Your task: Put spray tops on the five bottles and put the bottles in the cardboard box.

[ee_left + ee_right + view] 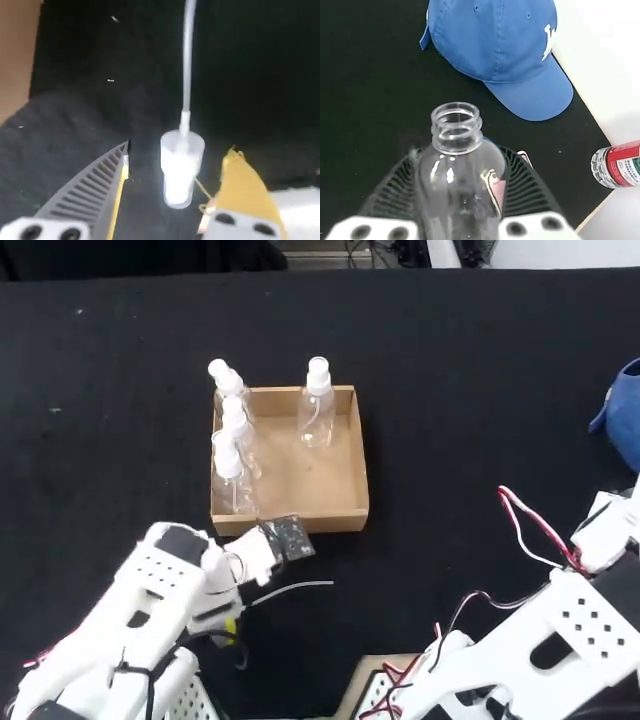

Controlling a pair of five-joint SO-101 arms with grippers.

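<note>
The cardboard box (pixel 292 516) sits mid-table. Three capped bottles line its left side (pixel 222 382) (pixel 236 424) (pixel 229 476), and a further capped bottle (pixel 317 405) stands at its back right. My left gripper (pixel 270 548) (pixel 178 148) hovers just in front of the box, open. A loose spray top (pixel 181 167) sits between its fingers with a gap on each side, and its thin tube (pixel 300 587) points away over the black cloth. My right gripper (pixel 465 162) is shut on an uncapped clear bottle (pixel 457 165), whose open neck (pixel 456 127) faces the camera.
A blue cap (pixel 500 50) (pixel 625 415) lies at the table's right edge. A red-labelled bottle (pixel 617 165) lies on the white surface beyond the cloth. The right arm's white body and red wires (pixel 540 530) fill the lower right.
</note>
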